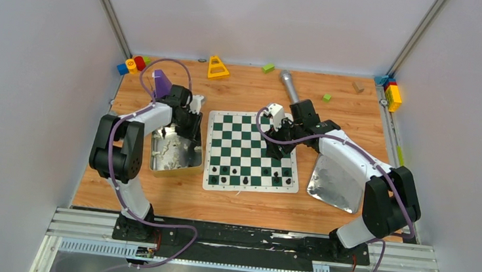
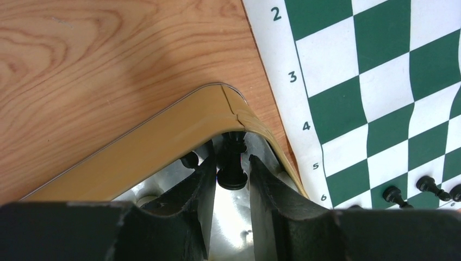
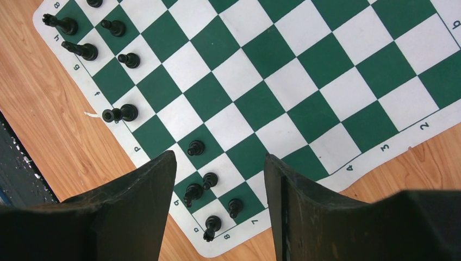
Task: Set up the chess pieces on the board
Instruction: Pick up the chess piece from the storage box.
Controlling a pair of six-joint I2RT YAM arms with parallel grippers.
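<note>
Several black chess pieces (image 3: pixel 129 58) stand on the green-and-white board (image 3: pixel 304 70), all in the two rows nearest the arm bases, beside the border figures 7 and 8. We see some at one end of those rows and some at the other. The right wrist view lets us tell that the pieces in it are upright.

The board lies flat at the middle of the wooden worktop (image 1: pixel 242 87), its white border rippled along one side.

One more black piece (image 2: pixel 232 152) is off the board, inside the far corner of the gold-walled tray (image 2: pixel 163 142) just left of it. The left hand (image 2: pixel 232 171) reaches into that corner and is closing on this piece, a finger on each side of it. We cannot tell whether its base touches the tray floor.

The right hand (image 3: pixel 218 160) hangs over the board's right side with its fingers (image 3: pixel 141 212) spread wide and holding nothing. We see only squares and pieces in the gap between them.

A second tray (image 1: pixel 336 180), silver and tilted, sits just right of the board, partly under the right arm. Coloured toy blocks (image 1: pixel 217 67) lie scattered along the far edge of the worktop, well apart from the board.
</note>
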